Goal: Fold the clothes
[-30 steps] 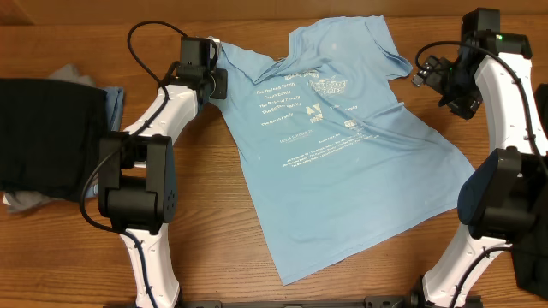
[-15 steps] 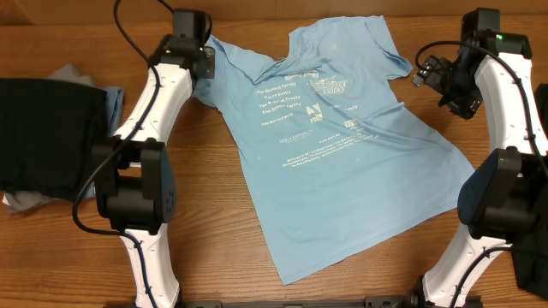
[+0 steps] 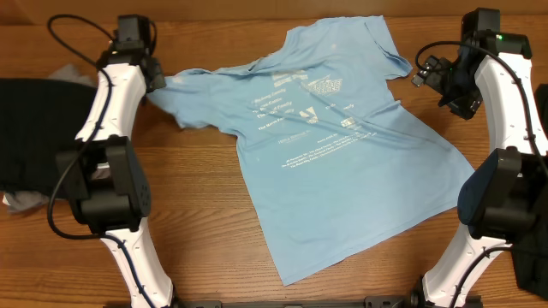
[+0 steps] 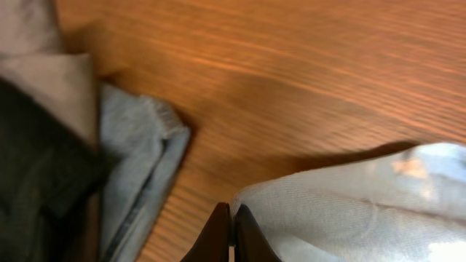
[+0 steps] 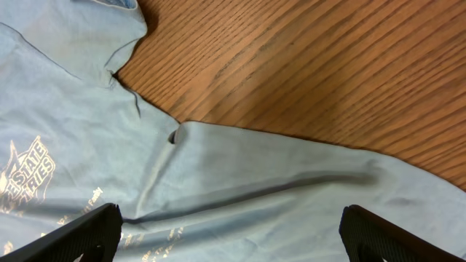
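Two robot arms, same build

Left arm [image 3: 110, 90]: slim white shell links, bulky rounded black joints [image 3: 103, 184], thin black cable [image 3: 51, 212] looping beside lower joint, black camera block at wrist

Left gripper [image 4: 231, 231]: two thin dark fingers [image 4: 217, 233], tapering to narrow tips

Right arm [image 3: 507, 94]: white links, large rounded black joints, small green light [image 3: 498, 37] on black top block, thin black wire [image 3: 425, 53] curling by wrist

Right gripper [image 5: 237, 233]: matte black pads [image 5: 80, 234], finely textured, blunt angled tips
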